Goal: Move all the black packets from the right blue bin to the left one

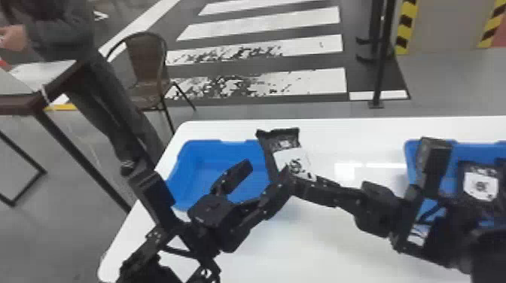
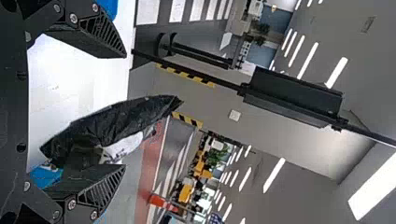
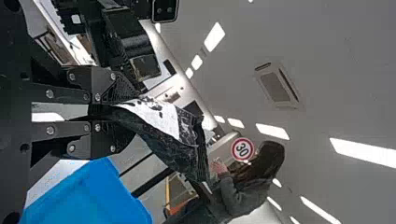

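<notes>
- I had the left bin (image 1: 218, 152) on the white table (image 1: 320, 248), and from the head view I saw no packet in the part of it that showed.
- My right claw (image 1: 295, 182) was clenched on the lower end of a black packet (image 1: 271, 145), by the left bin's right side.
- That packet tilted leftward at its top and overlapped the left bin's right edge in my head view, its white label (image 1: 291, 160) facing me.
- My left claw (image 1: 266, 173) was spread wide over the left bin's right part, one finger near the gripped packet; I couldn't tell whether they touched.
- The right bin (image 1: 410, 160) sat well apart, to the right of the left bin.
- In it, so also right of the left bin, was another packet (image 1: 481, 169) with a white label.
- Beyond the left bin, off to its left, stood a chair (image 1: 147, 62).
</notes>
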{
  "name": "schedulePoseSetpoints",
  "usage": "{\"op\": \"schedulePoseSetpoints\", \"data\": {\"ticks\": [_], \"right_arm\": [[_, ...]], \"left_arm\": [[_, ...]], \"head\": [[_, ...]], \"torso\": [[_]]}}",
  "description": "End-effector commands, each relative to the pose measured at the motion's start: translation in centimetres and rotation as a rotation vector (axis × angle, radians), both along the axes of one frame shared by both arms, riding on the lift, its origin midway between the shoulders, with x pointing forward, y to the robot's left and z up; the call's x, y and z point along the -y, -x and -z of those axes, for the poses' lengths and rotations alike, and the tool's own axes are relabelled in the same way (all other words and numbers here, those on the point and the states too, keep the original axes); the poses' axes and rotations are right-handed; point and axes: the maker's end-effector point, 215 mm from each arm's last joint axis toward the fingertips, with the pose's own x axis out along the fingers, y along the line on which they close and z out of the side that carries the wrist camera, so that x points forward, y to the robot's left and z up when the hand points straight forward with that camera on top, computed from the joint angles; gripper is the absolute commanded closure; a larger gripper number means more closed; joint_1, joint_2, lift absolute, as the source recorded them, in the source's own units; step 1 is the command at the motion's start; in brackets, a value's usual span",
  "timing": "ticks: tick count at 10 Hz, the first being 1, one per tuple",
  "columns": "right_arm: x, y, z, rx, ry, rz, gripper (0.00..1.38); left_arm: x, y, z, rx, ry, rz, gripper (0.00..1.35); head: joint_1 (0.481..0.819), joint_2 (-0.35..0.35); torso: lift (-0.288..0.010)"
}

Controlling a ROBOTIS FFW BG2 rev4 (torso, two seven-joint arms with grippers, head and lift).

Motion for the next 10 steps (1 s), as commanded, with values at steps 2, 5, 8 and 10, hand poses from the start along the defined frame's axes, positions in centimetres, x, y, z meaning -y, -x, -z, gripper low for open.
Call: {"op": "schedulePoseSetpoints", "data": {"ticks": [2, 5, 8, 10], "right_arm": [[-2.5, 2.1, 0.5, -0.025, -0.002, -0.069, 1.04], [-2.5, 2.2, 0.9, -0.037, 0.0, -0.072, 1.04], [-2.4, 2.2, 1.0, -0.054, -0.011, -0.071, 1.04], [-2.3, 2.0, 0.9, -0.058, -0.017, -0.065, 1.04]], "left_arm": [[1.6, -0.1, 0.0, -0.006, 0.034, 0.036, 0.2], [1.0, -0.3, -0.3, 0.016, 0.024, 0.013, 0.67], [0.2, -0.3, -1.0, 0.042, -0.068, -0.042, 1.22], [0.5, 0.1, -2.0, 0.072, -0.054, -0.062, 1.22]], "head": [[0.695, 0.303], [0.695, 0.316], [0.695, 0.322], [0.695, 0.33]], "torso": [[-0.14], [-0.14], [-0.14], [-0.14]]}}
